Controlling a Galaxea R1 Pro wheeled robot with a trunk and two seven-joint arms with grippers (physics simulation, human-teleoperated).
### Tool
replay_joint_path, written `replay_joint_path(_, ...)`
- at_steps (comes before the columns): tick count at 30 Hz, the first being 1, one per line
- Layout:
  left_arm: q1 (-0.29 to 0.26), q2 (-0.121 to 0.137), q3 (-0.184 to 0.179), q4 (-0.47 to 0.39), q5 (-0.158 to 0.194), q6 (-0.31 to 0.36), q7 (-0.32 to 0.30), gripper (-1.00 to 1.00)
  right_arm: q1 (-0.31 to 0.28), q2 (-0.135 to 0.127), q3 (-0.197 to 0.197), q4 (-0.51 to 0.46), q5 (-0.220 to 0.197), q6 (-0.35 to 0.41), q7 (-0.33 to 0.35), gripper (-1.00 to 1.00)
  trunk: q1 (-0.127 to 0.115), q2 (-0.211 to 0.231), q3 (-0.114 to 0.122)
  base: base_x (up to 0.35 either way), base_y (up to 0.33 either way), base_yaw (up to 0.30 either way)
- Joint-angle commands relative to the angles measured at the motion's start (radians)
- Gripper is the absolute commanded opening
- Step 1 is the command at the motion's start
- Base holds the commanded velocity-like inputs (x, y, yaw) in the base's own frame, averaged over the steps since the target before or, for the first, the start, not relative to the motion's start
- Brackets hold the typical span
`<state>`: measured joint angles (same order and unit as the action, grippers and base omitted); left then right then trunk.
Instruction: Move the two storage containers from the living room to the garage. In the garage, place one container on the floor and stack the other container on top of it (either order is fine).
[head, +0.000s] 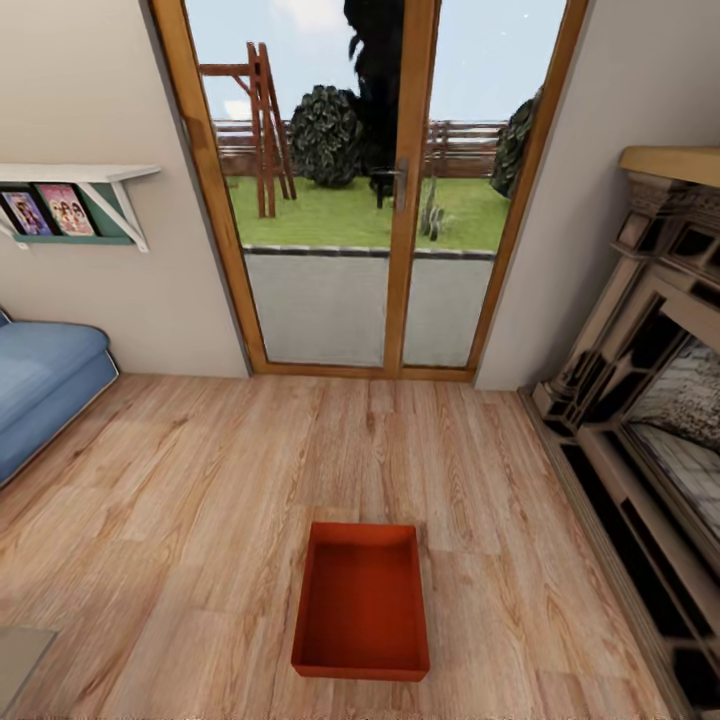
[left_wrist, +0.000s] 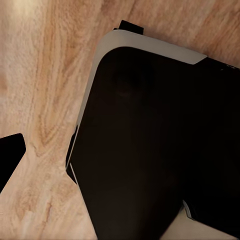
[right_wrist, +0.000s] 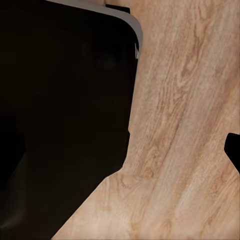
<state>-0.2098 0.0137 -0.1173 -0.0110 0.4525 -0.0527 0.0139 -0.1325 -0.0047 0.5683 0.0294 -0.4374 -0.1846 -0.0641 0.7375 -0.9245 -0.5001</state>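
Note:
One orange-red storage container (head: 362, 600) lies open-topped and empty on the light wood-plank floor (head: 200, 480) of the living room, low in the middle of the head view. The second container is out of view. In the left wrist view a single dark fingertip (left_wrist: 10, 157) juts in at the picture's edge above the planks. The right wrist view likewise catches one dark fingertip (right_wrist: 234, 150) at its edge. Nothing is seen held by either, and with one finger showing apiece I cannot tell how the jaws stand.
A blue sofa (head: 45, 385) stands at the left and a brick fireplace (head: 650, 420) along the right wall. Wood-framed glass doors (head: 375, 200) close the far end. A wall shelf (head: 75, 195) hangs upper left. My black base (left_wrist: 155, 140) (right_wrist: 60, 110) looms in both wrist views.

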Motion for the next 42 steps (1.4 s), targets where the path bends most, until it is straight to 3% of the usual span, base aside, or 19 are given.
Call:
replay_joint_path(1,0.0,0.0,-0.009,0.0,0.008,-0.003,0.001,1.0,-0.001,0.0,0.008,0.003,-0.008,-0.005,0.0,1.0,0.0,-0.001,-0.003,0.0,0.0,0.0)
replay_joint_path(42,0.0,0.0,-0.009,0.0,0.008,-0.003,0.001,1.0,-0.001,0.002,0.008,0.003,-0.009,-0.006,0.0,1.0,0.0,-0.001,-0.068,0.0,0.0,0.0)
